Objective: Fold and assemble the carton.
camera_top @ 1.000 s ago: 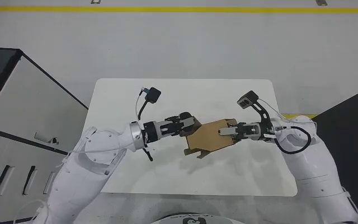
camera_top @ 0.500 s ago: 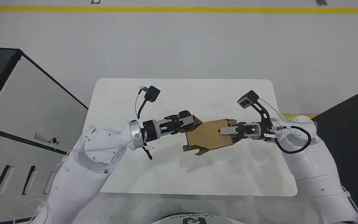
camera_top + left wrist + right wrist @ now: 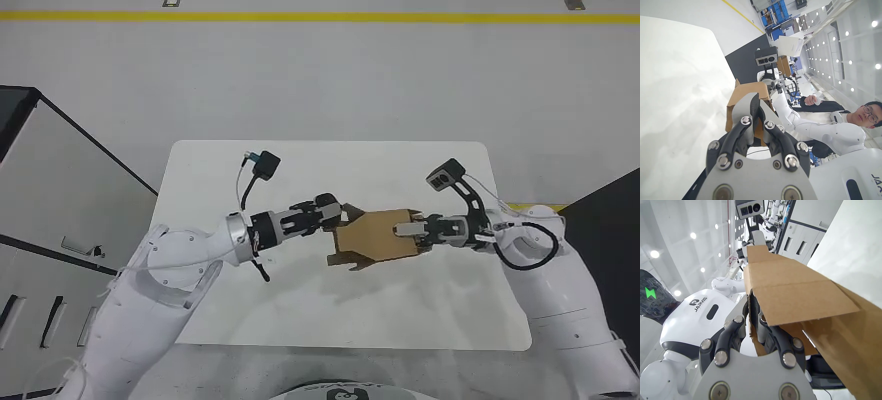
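With left hand (image 3: 341, 214) and right hand (image 3: 408, 229) clamped on the carton (image 3: 375, 241), we should pull evenly to square it.

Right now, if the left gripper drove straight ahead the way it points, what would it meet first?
The carton itself: the left gripper is pinching its near end. Beyond it, likely the right gripper at the far end.

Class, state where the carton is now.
Top view: the carton is over the table, centrally, gripped by the left claw at one end and the right claw at the other.
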`<action>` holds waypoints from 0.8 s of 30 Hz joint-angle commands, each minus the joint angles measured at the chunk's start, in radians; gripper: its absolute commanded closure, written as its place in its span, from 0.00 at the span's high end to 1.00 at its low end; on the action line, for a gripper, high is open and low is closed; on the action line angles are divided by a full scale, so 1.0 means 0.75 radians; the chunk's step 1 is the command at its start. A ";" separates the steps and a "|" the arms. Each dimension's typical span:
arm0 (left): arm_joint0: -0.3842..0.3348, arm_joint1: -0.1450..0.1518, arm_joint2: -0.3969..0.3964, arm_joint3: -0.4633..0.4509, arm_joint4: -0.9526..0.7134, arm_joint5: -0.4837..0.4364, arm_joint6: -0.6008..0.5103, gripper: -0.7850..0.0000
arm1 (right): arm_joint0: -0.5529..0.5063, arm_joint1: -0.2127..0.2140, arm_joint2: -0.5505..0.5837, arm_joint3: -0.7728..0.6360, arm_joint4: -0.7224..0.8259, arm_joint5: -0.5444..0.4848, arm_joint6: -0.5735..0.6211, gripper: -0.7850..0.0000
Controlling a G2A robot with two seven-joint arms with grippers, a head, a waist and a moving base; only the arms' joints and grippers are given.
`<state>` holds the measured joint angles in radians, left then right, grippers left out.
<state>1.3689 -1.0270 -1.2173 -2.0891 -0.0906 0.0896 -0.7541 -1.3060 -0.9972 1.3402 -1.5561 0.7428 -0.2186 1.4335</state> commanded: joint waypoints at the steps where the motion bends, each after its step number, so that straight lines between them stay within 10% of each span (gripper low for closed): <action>1: 0.008 0.001 -0.015 -0.004 -0.003 -0.002 0.006 0.00 | -0.002 -0.001 0.007 0.010 0.033 0.001 -0.005 0.00; 12: 0.066 0.010 -0.101 0.023 -0.029 -0.006 0.029 0.00 | -0.014 -0.005 0.042 0.042 0.164 -0.019 -0.018 0.00; 24: 0.012 -0.006 0.027 0.050 -0.073 -0.023 -0.020 0.00 | 0.005 -0.015 0.028 0.058 0.203 -0.022 -0.010 0.00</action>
<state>1.3824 -1.0307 -1.2050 -2.0503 -0.1415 0.0734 -0.7659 -1.3037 -1.0077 1.3625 -1.5126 0.8989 -0.2354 1.4296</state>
